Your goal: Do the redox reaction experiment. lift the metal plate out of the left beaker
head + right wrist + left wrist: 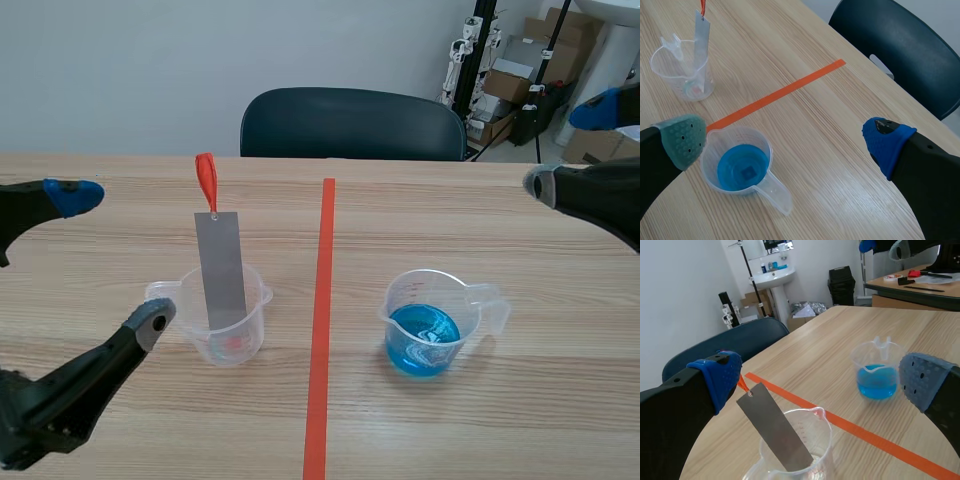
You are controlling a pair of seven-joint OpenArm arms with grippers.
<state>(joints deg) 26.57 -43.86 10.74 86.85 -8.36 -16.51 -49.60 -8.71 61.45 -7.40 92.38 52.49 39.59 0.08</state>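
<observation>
Your left gripper (112, 258) gaped apart at lower left; you needed to pinch the metal plate (220, 268) above the left beaker (232, 338), lifting straight.

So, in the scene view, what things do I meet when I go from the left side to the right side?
The left gripper → clear beaker with the metal plate standing in it → orange-red tape line → beaker of blue liquid → right gripper.
</observation>
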